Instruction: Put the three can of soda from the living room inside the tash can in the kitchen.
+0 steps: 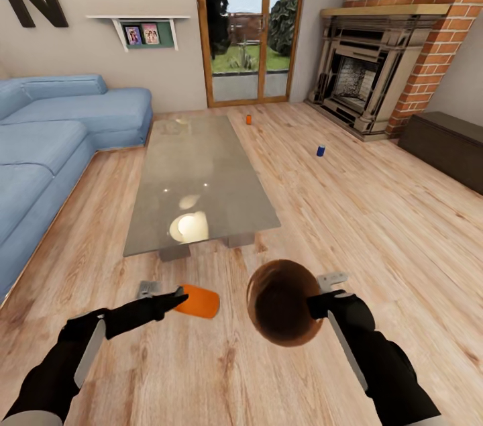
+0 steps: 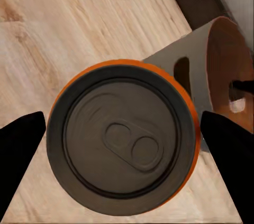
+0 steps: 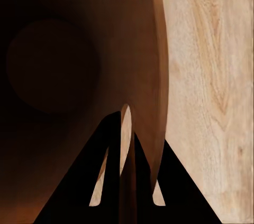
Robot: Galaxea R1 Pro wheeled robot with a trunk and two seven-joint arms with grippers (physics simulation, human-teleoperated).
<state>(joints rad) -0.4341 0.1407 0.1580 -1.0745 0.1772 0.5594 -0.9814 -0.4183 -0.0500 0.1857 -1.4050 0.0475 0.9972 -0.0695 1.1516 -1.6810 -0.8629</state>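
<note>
Head view: left gripper [image 1: 180,296] clamps 1 orange can [image 1: 200,301] beside the bucket [image 1: 283,303], whose rim the right gripper [image 1: 318,305] pinches; 2 cans [image 1: 248,119] lie on the floor [image 1: 376,211]. Left wrist view: fingers [image 2: 21,155] flank the can top [image 2: 123,138]. Right wrist view: fingers [image 3: 114,171] straddle the rim [image 3: 126,134].

An orange soda can [image 1: 200,301] lies on its side at lower centre, its silver top [image 2: 124,142] facing the wrist camera. Just right of it the tash can [image 1: 285,302] is tipped, copper-brown inside showing. A 2nd orange can [image 1: 248,119] and a blue can [image 1: 320,150], seemingly upright, stand on the floor at upper centre-right.
</note>
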